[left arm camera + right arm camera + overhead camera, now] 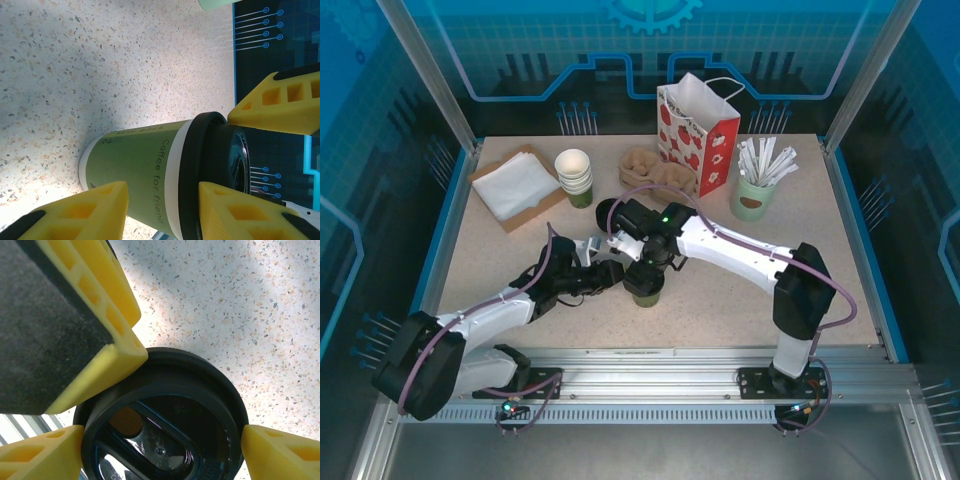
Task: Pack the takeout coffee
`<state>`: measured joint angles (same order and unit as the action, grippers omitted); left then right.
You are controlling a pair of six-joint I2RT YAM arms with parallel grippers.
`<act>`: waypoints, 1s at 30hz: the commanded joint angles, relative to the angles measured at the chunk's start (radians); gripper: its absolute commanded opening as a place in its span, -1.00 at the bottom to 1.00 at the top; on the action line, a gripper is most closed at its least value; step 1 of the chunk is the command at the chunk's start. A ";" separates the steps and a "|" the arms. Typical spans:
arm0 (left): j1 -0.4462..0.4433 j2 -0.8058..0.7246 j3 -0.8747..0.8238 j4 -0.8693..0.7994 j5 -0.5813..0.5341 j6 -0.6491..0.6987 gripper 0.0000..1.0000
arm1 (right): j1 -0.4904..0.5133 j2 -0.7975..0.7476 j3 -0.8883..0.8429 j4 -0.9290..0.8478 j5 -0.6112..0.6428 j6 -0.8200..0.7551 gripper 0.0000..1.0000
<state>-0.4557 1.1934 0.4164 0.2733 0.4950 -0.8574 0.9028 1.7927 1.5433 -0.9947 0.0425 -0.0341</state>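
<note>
Packing looks early to midway. The takeout coffee (645, 292) stands upright near the middle of the tabletop (740, 300), a little toward the near edge, and its black lid (165, 427) appears seated all round. It is in neither the carrier nor the bag, so the move across and the placing are, as I judge it, all left to do. The left end effector (618, 272) sits just beside the cup's left wall with its fingers partly spread and pinching nothing; one finger is low by the base and the other up at lid height. The right end effector (652, 268) hangs over the cup with its fingers spread wide to either side of the lid and the tips right at the rim. Whether they press on it I cannot tell. Counted from the far left corner along the far edge:

- one pile of white napkins (515, 185) on a brown board
- one stack of lidless cups (575, 175), several deep, exact number unclear
- one lidded coffee, not in that row but near the middle of the tabletop
- one brown pulp carrier (650, 168), possibly more nested
- one red-and-white paper bag (698, 140), upright and open
- one green holder (752, 198) of many paper-wrapped sticks (768, 160), toward the far right corner
</note>
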 commanded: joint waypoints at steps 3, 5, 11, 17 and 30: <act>-0.007 -0.035 0.022 -0.032 0.003 0.035 -0.14 | 0.008 -0.048 -0.017 0.029 -0.021 0.019 0.66; -0.008 -0.041 0.021 -0.036 -0.002 0.034 -0.14 | 0.010 -0.056 -0.018 0.030 -0.017 0.021 0.67; -0.008 -0.067 0.023 -0.052 -0.013 0.038 -0.06 | 0.010 -0.093 -0.019 0.030 -0.012 0.025 0.71; -0.008 -0.122 0.020 -0.070 -0.019 0.052 0.13 | -0.063 -0.230 -0.132 0.112 -0.166 0.055 0.70; -0.053 -0.024 0.091 -0.092 -0.010 0.126 0.30 | -0.287 -0.273 -0.387 0.342 -0.491 0.134 0.53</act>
<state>-0.5034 1.1496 0.4728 0.1883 0.4839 -0.7662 0.6254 1.5021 1.1717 -0.7280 -0.3450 0.0761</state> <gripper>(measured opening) 0.647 0.768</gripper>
